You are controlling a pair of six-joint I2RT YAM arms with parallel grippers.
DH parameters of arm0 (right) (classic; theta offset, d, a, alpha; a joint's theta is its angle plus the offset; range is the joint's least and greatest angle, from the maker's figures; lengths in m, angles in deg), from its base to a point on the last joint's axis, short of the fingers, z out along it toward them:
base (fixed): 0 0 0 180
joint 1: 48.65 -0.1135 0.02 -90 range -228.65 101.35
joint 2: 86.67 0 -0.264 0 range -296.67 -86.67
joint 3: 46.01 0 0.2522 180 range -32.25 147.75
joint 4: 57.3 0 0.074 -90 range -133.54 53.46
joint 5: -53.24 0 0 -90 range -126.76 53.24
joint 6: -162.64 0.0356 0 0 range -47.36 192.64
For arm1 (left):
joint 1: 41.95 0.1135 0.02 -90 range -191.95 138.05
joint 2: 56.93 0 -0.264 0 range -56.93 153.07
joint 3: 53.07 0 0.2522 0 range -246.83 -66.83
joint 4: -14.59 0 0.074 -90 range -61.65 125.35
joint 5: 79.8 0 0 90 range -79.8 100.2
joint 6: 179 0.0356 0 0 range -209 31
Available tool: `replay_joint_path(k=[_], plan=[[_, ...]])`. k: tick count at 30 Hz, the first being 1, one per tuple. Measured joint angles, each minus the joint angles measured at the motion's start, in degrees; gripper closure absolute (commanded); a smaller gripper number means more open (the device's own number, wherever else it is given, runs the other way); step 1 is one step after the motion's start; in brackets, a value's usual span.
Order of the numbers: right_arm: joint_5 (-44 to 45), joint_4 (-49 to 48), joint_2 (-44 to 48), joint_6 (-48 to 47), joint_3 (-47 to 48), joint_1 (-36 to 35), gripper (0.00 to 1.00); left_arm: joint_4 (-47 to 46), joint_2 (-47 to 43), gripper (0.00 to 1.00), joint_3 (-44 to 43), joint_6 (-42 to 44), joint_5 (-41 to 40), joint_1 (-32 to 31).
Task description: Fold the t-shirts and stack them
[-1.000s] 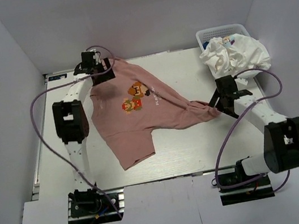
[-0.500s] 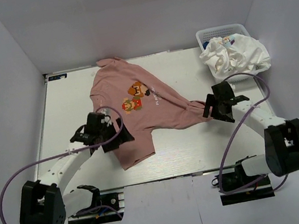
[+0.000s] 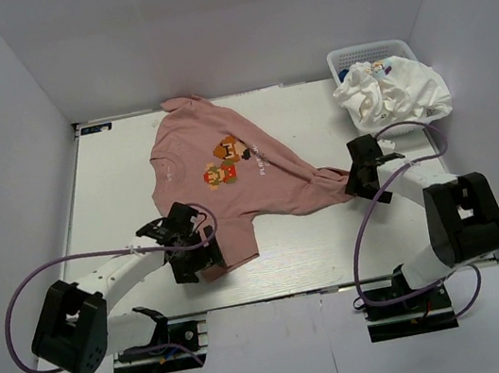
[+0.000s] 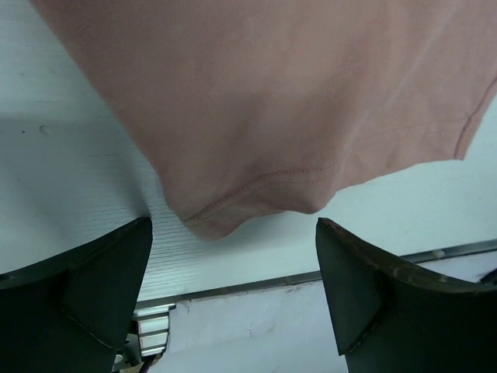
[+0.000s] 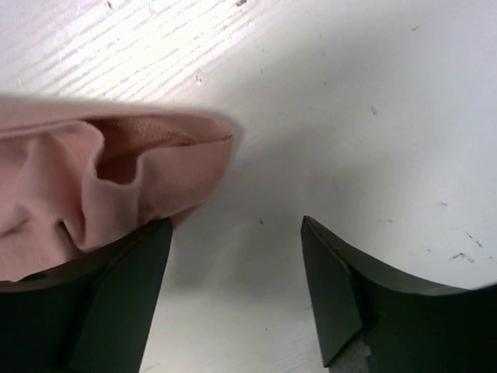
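Well, my left pincer (image 4: 233, 227) stands wide open over the near part of the white slatted worktop (image 3: 307, 244), gripping nothing. A stitched corner of the dusty-pink cloth t-shirt (image 4: 272, 101) droops into the gap between its two dark fingers without touching either. My right pincer (image 5: 234, 225) is less open but just as empty. A bunched, rolled-over end of the same shirt lies against the worktop beside its left finger (image 5: 116, 295), and I cannot tell whether that end is a sleeve or a hem corner.

In the top view the pink shirt (image 3: 231, 190) lies spread but skewed across the middle of the worktop, print side up. One tail reaches toward my left pincer (image 3: 194, 253) and a wrinkled tongue toward my right pincer (image 3: 360, 177).

I judge the cloth light, limp and easily dragged. It will sag and fold on itself wherever it is unsupported, so a pinch on a single stitched edge should hold better than a grab at the loose middle. On the right I would take the outermost rolled lip, low against the surface, so that only one layer is caught.

Farther off, the crumpled white cloth t-shirt (image 3: 392, 95) is heaped half out of the white plastic mesh basket (image 3: 343, 61) at the far right corner, well apart from the pink one. The purple cables (image 3: 20, 301) looping from both arms hang near the shirt's edges and could snag cloth on a wide sweep.
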Motion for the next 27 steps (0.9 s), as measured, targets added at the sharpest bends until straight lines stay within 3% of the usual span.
replay_joint_path(k=[3, 5, 7, 10, 11, 12, 14, 21, 27], plan=[[-0.24, -0.50, -3.06, -0.02, 1.88, 0.02, 0.35, 0.59, 2.21, 0.19, -1.14, -0.74, -1.57, -1.18], [-0.50, -1.68, -4.55, -0.02, 2.82, 0.09, 0.50, 0.52, 3.67, 0.38, -1.73, -1.29, -1.92, -1.70], [-1.14, -3.06, -6.01, 0.11, 3.87, 0.13, 0.57, -0.28, 5.33, 0.43, -2.14, -1.53, -1.88, -2.21], [-1.44, -4.09, -7.45, 0.15, 5.07, 0.22, 0.53, -0.92, 7.91, 0.62, -3.32, -2.27, -1.29, -2.82], [-1.53, -4.66, -7.78, 0.00, 5.29, 0.26, 0.48, -1.25, 9.01, 0.68, -3.91, -2.25, -1.22, -3.10], [-1.60, -5.03, -8.07, -0.17, 5.49, 0.28, 0.45, -1.31, 9.97, 0.82, -4.61, -2.38, -1.07, -3.28], [-1.95, -5.75, -8.35, -0.68, 5.70, 0.48, 0.37, -1.84, 11.61, 0.99, -5.73, -2.03, -1.03, -3.48], [-4.68, -8.96, -6.80, -3.23, 3.65, 0.94, 0.34, -1.79, 12.31, 1.00, -7.13, -2.82, -3.43, -4.00], [-9.29, -10.19, -3.08, -4.79, 1.79, 1.36, 0.31, -1.77, 10.67, 1.00, -7.21, -3.02, -11.47, -4.02]])
